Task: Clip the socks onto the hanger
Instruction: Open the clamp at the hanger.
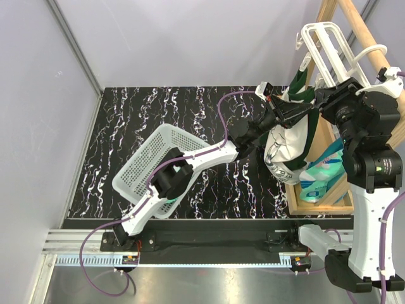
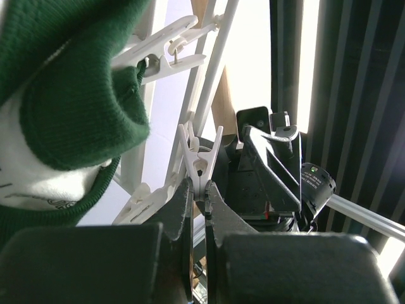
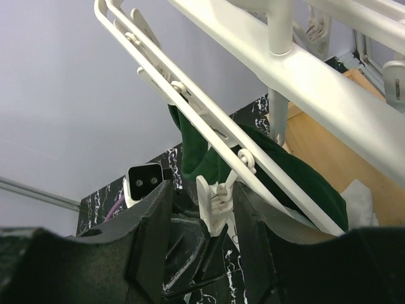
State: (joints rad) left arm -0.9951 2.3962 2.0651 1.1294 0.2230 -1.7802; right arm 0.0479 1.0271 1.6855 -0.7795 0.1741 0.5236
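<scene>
Since the soft, light sock (image 1: 281, 152) hangs floppy at the hanger's (image 1: 323, 44) seven o'clock, I'd pinch its cuff. My left gripper (image 2: 201, 189) squeezes a clip (image 2: 201, 158); my right gripper (image 3: 205, 196) sits apart around a clip (image 3: 214, 212) too.

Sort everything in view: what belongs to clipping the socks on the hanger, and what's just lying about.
For the job: socks, hanger, hanger clip.
Just around: white mesh basket, wooden rack.
</scene>
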